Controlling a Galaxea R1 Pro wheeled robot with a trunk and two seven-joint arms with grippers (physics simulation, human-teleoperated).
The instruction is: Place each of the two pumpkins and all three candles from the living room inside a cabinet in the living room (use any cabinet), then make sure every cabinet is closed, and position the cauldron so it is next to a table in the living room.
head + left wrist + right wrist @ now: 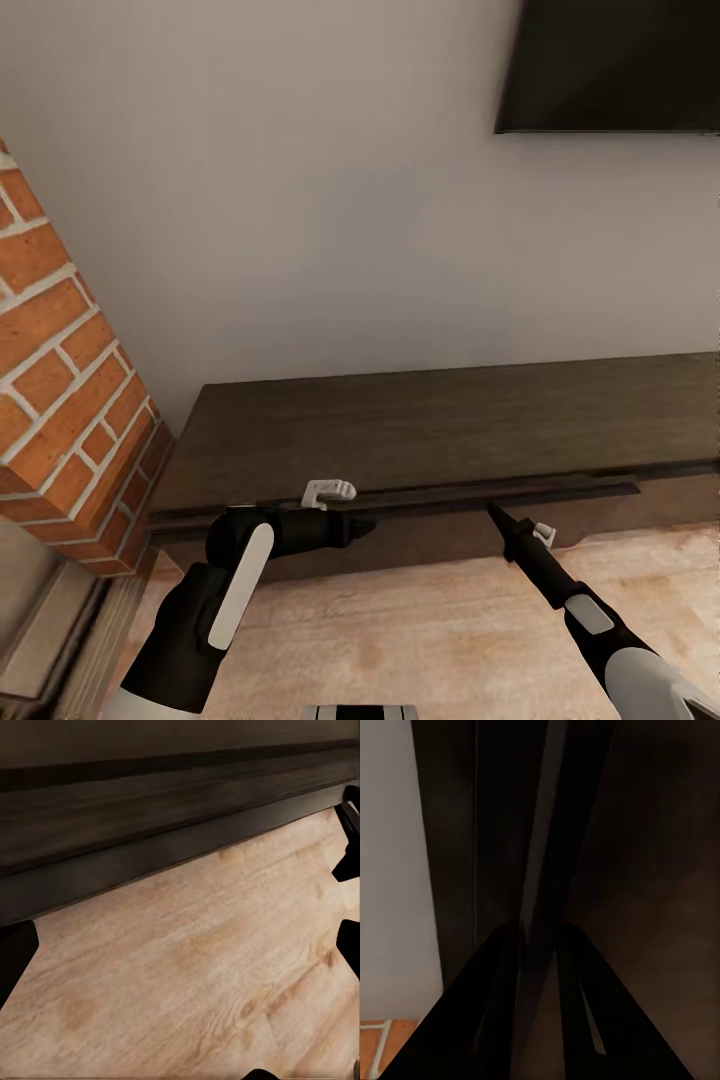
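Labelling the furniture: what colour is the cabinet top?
Dark brown wood grain on the cabinet, clearest in the head view.

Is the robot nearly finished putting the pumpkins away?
Hard to say. No pumpkins, candles or cauldron show here. Both grippers are at the front edge of the dark cabinet: the left gripper by its drawer front, the right gripper touching the top lip, which looks slightly ajar. Closing it seems in hand.

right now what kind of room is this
Most likely a living room: a dark flat screen hangs on the pale wall above a long, low dark wooden cabinet, with a brick column, perhaps a fireplace surround, beside it and a light wood floor.
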